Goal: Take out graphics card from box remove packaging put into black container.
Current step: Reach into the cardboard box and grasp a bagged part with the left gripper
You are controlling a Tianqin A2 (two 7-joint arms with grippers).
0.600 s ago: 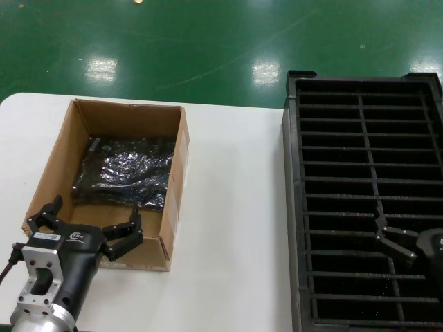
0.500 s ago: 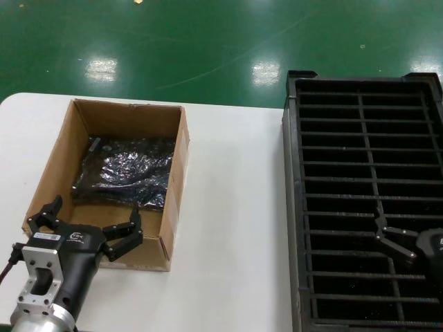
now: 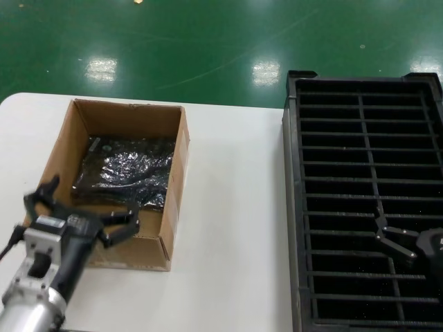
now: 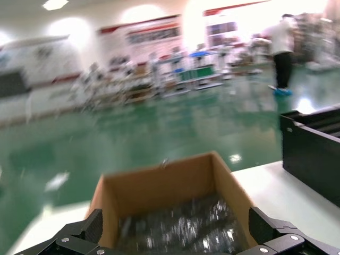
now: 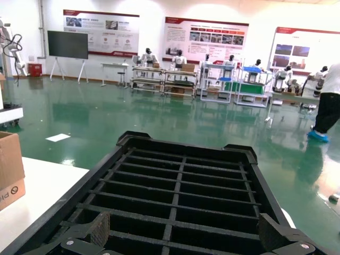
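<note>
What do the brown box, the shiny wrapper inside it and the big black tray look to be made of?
The box looks like plain matte corrugated cardboard. The wrapper seems to be thin plastic film: crinkled, with glinting highlights. The black tray looks like moulded plastic, dull black with slotted ribs.

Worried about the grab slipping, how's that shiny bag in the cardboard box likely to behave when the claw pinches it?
The packaging looks crinkled and glossy, so it is probably slippery and may slide between the fingers. It seems thin and floppy, likely to bunch rather than lift flat. The open left claw hovers at the box's near edge.
</note>
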